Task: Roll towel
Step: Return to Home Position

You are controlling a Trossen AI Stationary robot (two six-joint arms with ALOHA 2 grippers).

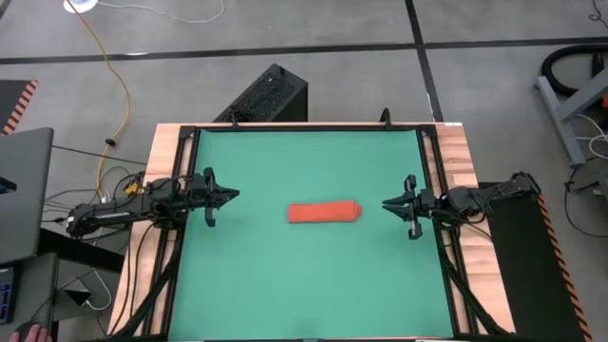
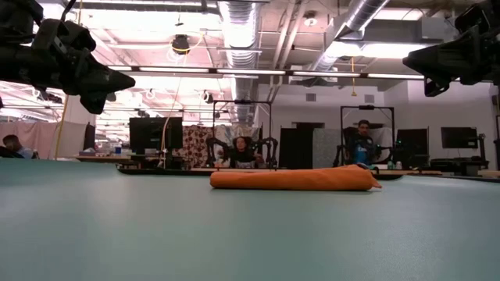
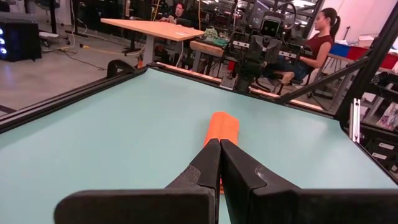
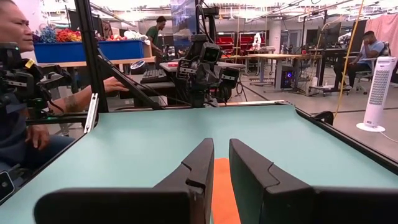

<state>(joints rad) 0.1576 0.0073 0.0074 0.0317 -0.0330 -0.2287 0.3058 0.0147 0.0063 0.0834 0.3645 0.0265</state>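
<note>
The orange-red towel [image 1: 325, 212] lies rolled into a long tube on the green mat [image 1: 304, 285], near its middle, its length running left to right. It also shows in the low view [image 2: 293, 180], the left wrist view [image 3: 222, 128] and the right wrist view [image 4: 222, 193]. My left gripper [image 1: 235, 196] hovers above the mat left of the roll, shut and empty. My right gripper [image 1: 386, 204] hovers right of the roll, its fingers slightly apart and empty. The white tag does not show.
The mat lies inside a black frame [image 1: 429, 161] on a wooden table. A black box [image 1: 266, 95] stands on the floor behind the far edge. People sit at other stations [image 2: 244, 150] beyond the table. Bare mat surrounds the roll on all sides.
</note>
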